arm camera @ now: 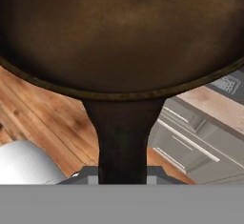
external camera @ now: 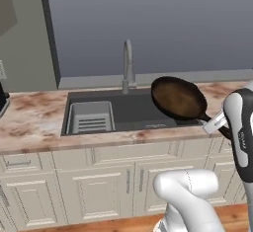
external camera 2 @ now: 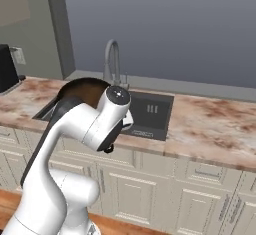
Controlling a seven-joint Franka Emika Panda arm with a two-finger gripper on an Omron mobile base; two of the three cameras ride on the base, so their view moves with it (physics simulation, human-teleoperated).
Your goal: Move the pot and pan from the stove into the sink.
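The pan (external camera: 178, 97) is a shallow dark frying pan with a brownish inside. It hangs tilted in the air over the right end of the sink (external camera: 133, 111). My gripper (external camera: 216, 123) is shut on its long dark handle (arm camera: 123, 137), to the right of the basin above the counter's front edge. In the hand view the pan (arm camera: 124, 27) spreads across the top, and the handle runs down between my fingertips (arm camera: 90, 173). From the right base view the pan (external camera 2: 86, 90) shows behind my arm, over the sink (external camera 2: 152, 111). The pot and the stove are out of view.
A tall slim faucet (external camera: 128, 68) stands behind the basin, and a light grey slotted rack (external camera: 91, 118) lies in its left part. Marble counter (external camera: 29, 122) runs on both sides, with a black appliance (external camera 2: 7, 69) at the far left. Cabinets and wooden floor lie below.
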